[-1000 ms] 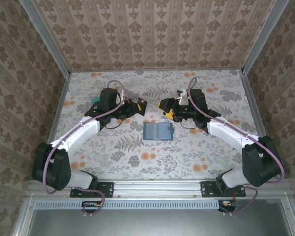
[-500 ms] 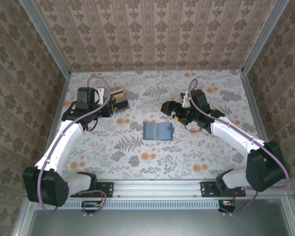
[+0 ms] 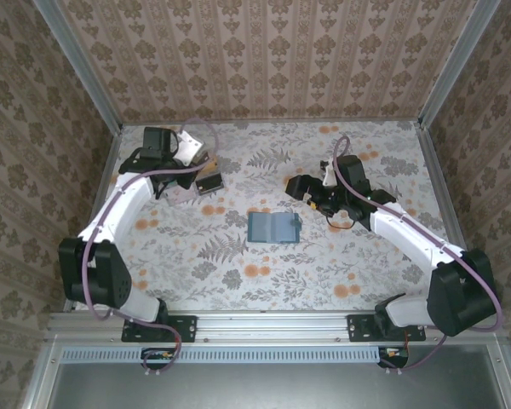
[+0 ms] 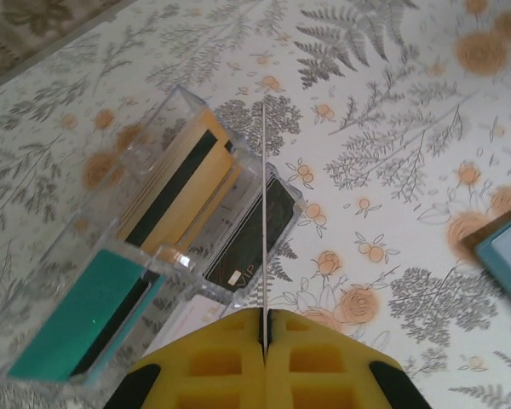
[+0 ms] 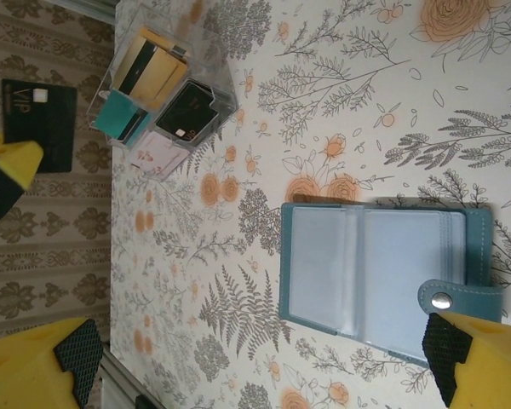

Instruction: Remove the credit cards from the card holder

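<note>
The teal card holder (image 3: 273,227) lies open and flat at the table's middle, its clear sleeves (image 5: 383,277) showing no card inside. My left gripper (image 4: 264,313) is shut on a dark credit card (image 5: 38,123) marked VIP. In the left wrist view this card is a thin edge-on line (image 4: 263,204) just above a clear plastic box (image 4: 166,247). That box holds tan-orange cards with a dark stripe (image 4: 180,192), a teal-green card (image 4: 77,319) and a black card (image 4: 251,234). My right gripper (image 5: 260,349) hangs open, wide apart, over the table beside the holder.
The clear box (image 3: 209,181) sits left of centre on the floral table, under my left gripper (image 3: 203,166). My right gripper (image 3: 301,187) is right of centre, behind the holder. Patterned walls and metal rails (image 3: 94,179) close in the table.
My left arm has swung from the middle to left of centre, carrying the card over the clear box. My right gripper has opened wider and drawn back a little.
</note>
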`<state>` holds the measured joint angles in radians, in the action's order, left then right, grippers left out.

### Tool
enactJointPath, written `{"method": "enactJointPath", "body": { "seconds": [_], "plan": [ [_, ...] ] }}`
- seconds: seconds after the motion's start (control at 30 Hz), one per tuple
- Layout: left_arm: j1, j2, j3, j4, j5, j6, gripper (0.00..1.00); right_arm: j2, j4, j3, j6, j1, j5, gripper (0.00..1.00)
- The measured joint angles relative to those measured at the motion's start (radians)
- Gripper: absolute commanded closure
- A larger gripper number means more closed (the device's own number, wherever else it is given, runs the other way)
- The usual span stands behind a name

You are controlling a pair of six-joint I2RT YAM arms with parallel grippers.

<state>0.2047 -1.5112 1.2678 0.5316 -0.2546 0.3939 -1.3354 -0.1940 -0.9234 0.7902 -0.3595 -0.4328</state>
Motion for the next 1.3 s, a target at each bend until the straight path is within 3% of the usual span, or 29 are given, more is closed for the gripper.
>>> {"method": "enactJointPath", "body": {
  "seconds": [0.27,0.53,1.3],
  "plan": [
    [-0.045,-0.176,0.071,0.030,-0.126,0.282,1.00,0.007,-0.024,0.001,-0.006,0.002,0.000,0.00],
    [-0.083,-0.245,0.084,0.065,-0.250,0.467,1.00,0.007,-0.035,0.001,-0.006,0.002,0.000,0.00],
    [-0.100,-0.447,0.229,0.125,-0.233,0.650,1.00,0.005,0.002,0.018,0.025,0.002,-0.019,0.00]
  ]
}}
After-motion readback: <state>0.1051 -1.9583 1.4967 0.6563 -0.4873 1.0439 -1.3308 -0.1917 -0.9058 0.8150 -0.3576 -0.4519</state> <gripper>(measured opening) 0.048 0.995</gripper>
